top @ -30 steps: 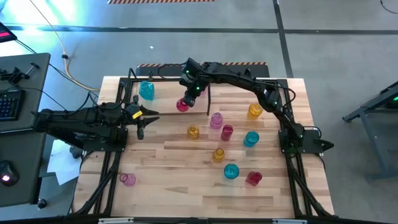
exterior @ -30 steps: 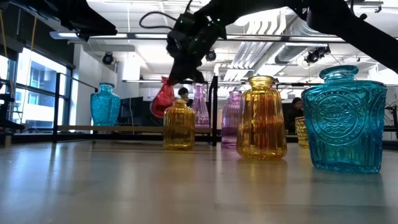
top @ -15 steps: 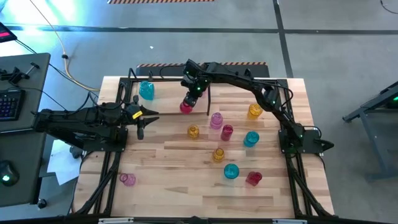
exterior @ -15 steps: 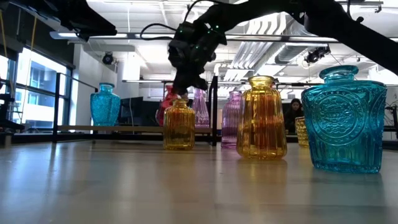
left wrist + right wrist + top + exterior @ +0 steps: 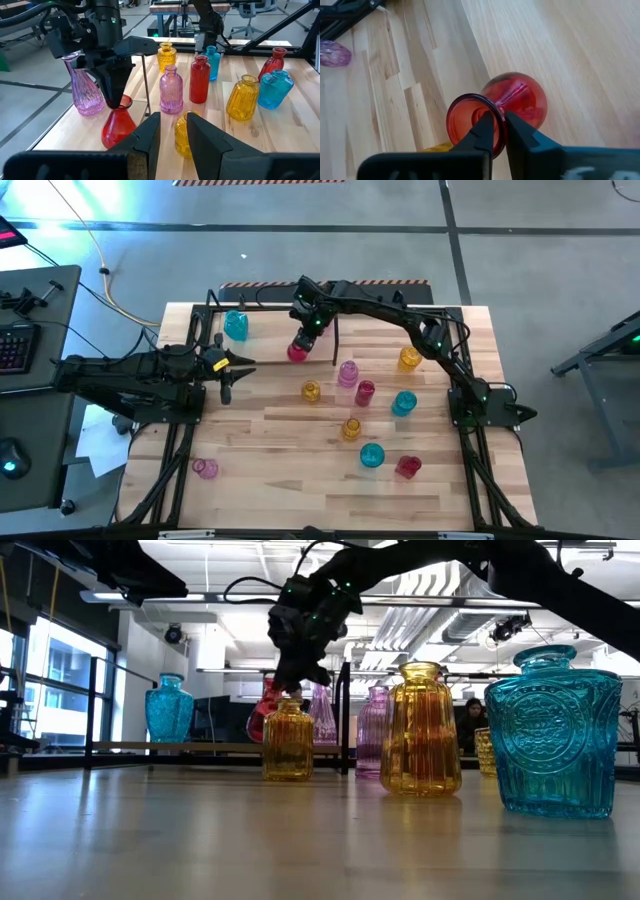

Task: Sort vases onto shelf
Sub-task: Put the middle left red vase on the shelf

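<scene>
One red vase [image 5: 512, 102] is what I am handling: bulbous, flared at the mouth, sitting at the shelf's [image 5: 262, 308] front edge near the middle upright rod [image 5: 144, 80]. My right gripper [image 5: 499, 131] is pinching its rim, one finger inside the mouth and one outside, nearly closed on the glass. In the low view the vase is leaning slightly, so I judge it is not yet resting flat. To do this well, I am thinking of easing the base level onto the plank, keeping clear of the rod, and only then letting the fingers part and lifting straight up so the rim does not catch. A cyan vase [image 5: 235, 325] is already standing on the shelf, well apart. My left gripper [image 5: 172, 131] is waiting at the table's left side, fingers partly open and holding nothing.
</scene>
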Available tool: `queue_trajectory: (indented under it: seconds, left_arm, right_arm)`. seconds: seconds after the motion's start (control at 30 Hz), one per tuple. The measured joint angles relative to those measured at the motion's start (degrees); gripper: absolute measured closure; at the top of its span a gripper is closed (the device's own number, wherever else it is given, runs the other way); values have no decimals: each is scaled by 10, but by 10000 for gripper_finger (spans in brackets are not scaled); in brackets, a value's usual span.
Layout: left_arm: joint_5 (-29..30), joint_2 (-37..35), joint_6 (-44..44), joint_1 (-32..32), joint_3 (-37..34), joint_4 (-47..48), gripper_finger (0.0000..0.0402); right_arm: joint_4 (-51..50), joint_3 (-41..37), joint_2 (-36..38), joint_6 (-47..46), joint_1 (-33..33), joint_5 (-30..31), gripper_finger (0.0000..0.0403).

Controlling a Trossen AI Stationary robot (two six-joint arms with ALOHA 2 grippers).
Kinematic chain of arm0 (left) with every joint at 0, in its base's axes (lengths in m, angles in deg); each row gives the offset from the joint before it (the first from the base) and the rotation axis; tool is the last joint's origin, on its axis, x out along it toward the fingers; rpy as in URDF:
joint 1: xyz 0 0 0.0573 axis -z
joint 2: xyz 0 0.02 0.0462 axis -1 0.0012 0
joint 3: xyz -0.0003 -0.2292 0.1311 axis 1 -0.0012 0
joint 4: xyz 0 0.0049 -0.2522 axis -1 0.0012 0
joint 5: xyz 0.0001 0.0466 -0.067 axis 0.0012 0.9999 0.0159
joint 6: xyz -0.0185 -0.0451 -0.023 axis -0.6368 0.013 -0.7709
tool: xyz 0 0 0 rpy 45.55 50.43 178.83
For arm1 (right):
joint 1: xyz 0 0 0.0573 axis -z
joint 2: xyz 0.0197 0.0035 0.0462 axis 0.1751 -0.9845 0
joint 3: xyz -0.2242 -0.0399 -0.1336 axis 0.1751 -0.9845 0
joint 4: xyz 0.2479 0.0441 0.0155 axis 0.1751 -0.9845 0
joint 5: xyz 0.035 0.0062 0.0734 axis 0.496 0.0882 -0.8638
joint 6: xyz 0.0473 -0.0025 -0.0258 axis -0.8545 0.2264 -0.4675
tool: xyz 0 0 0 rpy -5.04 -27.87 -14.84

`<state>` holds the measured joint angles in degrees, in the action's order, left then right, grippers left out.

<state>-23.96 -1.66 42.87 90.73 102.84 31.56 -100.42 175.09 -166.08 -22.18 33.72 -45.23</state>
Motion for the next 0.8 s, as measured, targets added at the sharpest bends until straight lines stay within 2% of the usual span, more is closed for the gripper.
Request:
queue_trajectory:
  seconds: [0.4,0.8]
  left_arm:
    - [0,0,3,0,0,1,316]
    - [0,0,4,0,0,2,316]
  right_arm:
    - [33,0,0,4,0,-1,333]
    - [106,5,15,57,-7,10,328]
